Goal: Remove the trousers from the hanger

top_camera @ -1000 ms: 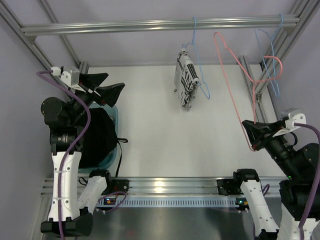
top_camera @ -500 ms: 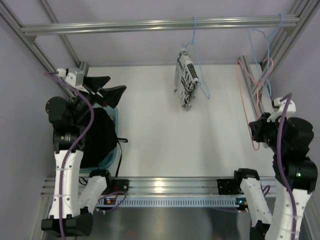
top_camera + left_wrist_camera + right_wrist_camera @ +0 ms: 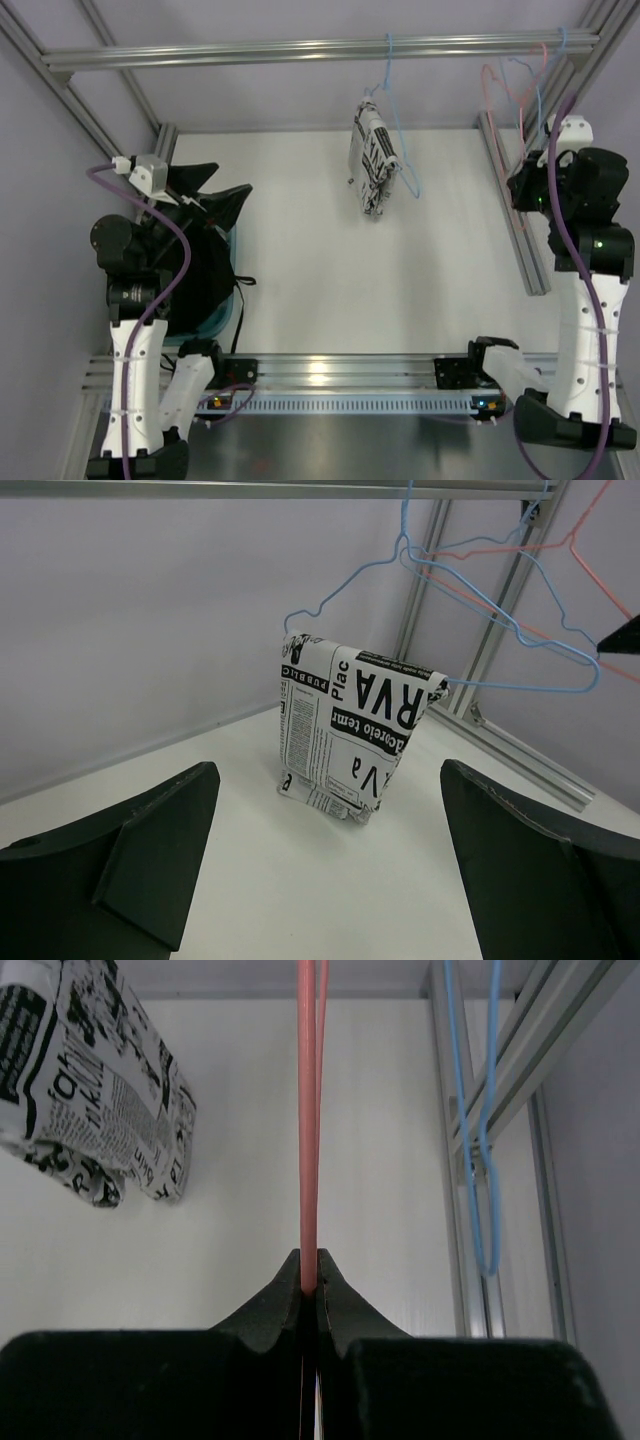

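Right pincer (image 3: 310,1265), clamping hanger (image 3: 304,1110), moved toward rail (image 3: 300,48); trousers (image 3: 200,285) lie in bin (image 3: 234,305).

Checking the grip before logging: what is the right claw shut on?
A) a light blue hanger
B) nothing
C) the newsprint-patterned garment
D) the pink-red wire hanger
D: the right wrist view shows the right claw pinched shut on the pink-red wire hanger, whose wires rise straight out of it.
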`<state>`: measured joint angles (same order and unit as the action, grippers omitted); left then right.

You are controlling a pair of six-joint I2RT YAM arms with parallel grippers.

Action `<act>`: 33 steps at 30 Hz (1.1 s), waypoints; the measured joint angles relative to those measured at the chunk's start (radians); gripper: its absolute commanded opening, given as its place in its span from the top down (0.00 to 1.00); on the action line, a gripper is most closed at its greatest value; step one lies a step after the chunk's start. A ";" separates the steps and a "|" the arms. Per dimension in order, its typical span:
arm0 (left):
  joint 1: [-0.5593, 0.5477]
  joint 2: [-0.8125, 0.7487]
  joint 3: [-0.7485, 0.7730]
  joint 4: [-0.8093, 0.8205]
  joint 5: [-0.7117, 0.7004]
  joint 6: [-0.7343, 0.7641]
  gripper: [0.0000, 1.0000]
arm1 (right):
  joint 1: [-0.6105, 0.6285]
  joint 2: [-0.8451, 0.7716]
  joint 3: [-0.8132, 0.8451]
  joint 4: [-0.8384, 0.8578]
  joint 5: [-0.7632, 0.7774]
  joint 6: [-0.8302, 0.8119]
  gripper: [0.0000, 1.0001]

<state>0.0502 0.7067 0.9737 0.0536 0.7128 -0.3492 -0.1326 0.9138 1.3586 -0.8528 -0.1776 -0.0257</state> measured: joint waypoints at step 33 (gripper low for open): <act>0.000 0.240 0.206 -0.557 -0.117 0.182 0.02 | -0.021 0.338 0.084 0.189 -0.007 0.051 0.95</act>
<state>0.0498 0.9463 1.1801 -0.5034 0.5961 -0.1673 -0.1539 1.2514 1.4429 -0.6636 -0.1844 0.0250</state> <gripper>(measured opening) 0.982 0.030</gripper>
